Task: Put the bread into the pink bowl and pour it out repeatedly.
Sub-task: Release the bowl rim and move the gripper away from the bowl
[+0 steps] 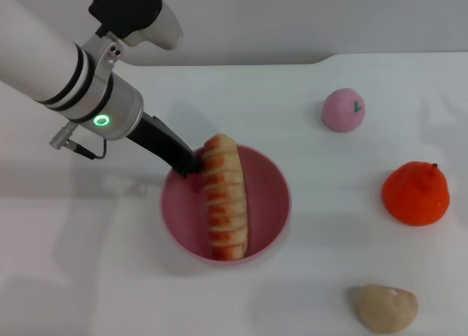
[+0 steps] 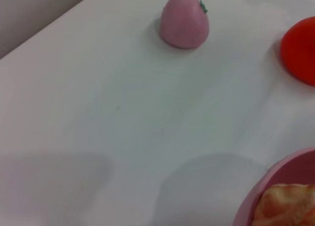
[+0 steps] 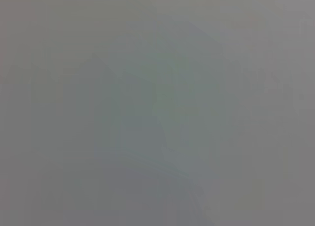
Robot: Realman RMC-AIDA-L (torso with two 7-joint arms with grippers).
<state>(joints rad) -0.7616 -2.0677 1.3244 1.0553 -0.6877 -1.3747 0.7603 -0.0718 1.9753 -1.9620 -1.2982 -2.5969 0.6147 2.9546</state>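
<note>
The pink bowl (image 1: 274, 204) is held by my left gripper above the white table, a little left of the middle of the head view. The bread (image 1: 225, 200), orange-red with cream stripes, lies across the bowl's inside, its far end propped up at the far rim. My left gripper (image 1: 189, 164) reaches down from the left, and its dark tip meets the bowl's far-left rim right beside the bread's raised end. In the left wrist view the pink bowl's rim (image 2: 256, 196) and one end of the bread (image 2: 288, 206) show in a corner. My right arm is out of view, and its wrist view is a blank grey.
A small pink ball with a green mark (image 1: 343, 110) lies beyond the bowl to the right. An orange round fruit (image 1: 415, 193) sits at the right edge. A beige lump (image 1: 387, 307) lies near the front right. The table's far edge runs behind the arm.
</note>
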